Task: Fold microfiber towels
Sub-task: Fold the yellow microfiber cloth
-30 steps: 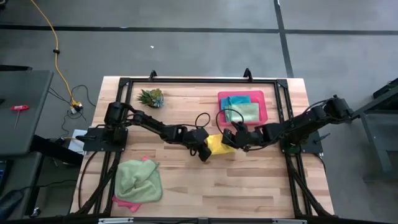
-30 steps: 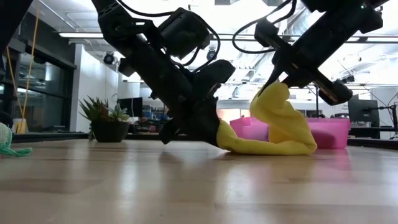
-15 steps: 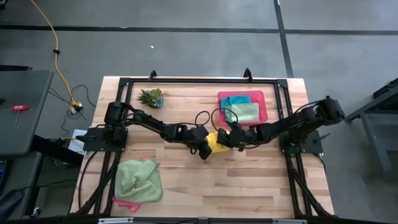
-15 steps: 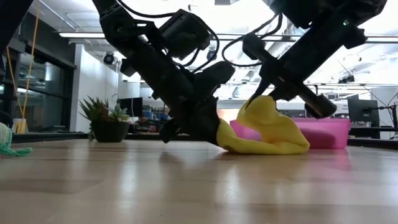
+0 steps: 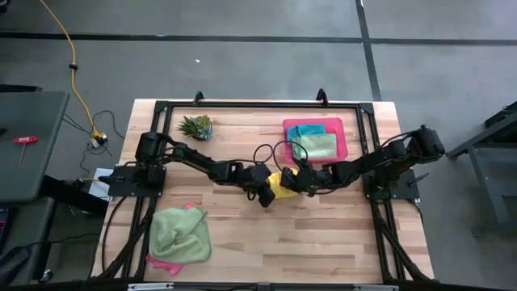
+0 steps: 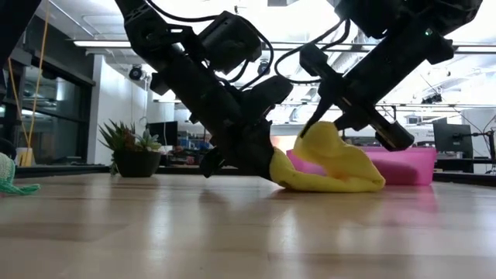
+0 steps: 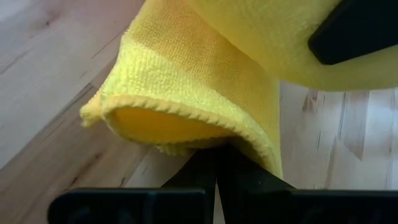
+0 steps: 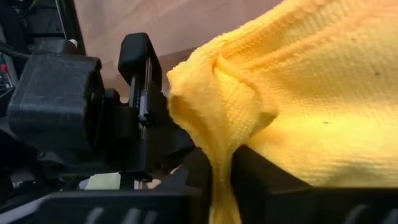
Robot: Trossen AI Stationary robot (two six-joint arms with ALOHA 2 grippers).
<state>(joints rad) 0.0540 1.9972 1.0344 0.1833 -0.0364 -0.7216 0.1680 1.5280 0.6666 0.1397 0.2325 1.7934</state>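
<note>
At mid-table your right gripper has carried its pinched edge of the yellow towel over toward the left gripper, which stays clamped on the opposite edge, so the fold is closing.

- Floor round my table: grey concrete w/ dark seam lines, one running across behind the table, another going off diagonally at the far right.
- Yellow cable snakes over the floor on my left, down to a small plug cluster by the table edge.
- Dark grey bench on my left w/ a red-handled tool lying on it.
- Low view: bright ceiling strip lights, white ceiling beams.
- Glass partition w/ dark frames at left.
- Monitors + desks far back right.
</note>
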